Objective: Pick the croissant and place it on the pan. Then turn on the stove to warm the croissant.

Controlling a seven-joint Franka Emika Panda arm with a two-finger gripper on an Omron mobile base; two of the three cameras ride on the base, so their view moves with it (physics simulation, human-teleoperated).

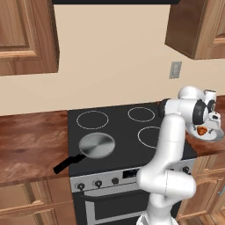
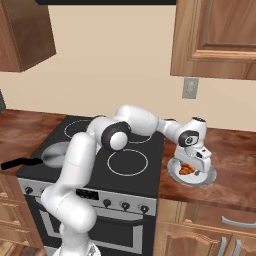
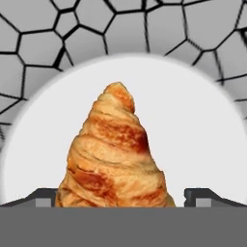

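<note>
1. In the hand view, the lower end of the croissant [image 3: 113, 159] is cut off at the bottom of the picture, so its full shape cannot be seen.
2. The plate [image 3: 202, 135] also runs past the left, right and bottom edges there.
3. In the left base view, the arm covers the far part of the plate [image 1: 214, 136], and the croissant [image 1: 202, 130] is too small to show detail.
4. In the right base view, the gripper [image 2: 196, 169] hides part of the croissant [image 2: 186, 170]; whether the jaws touch it cannot be told.
5. The arm hides much of the pan [image 2: 55, 152] in this view, and its handle is cut by the left edge.
6. The knobs [image 1: 98, 183] of the stove [image 1: 118, 127] are too small to read their position.
</note>
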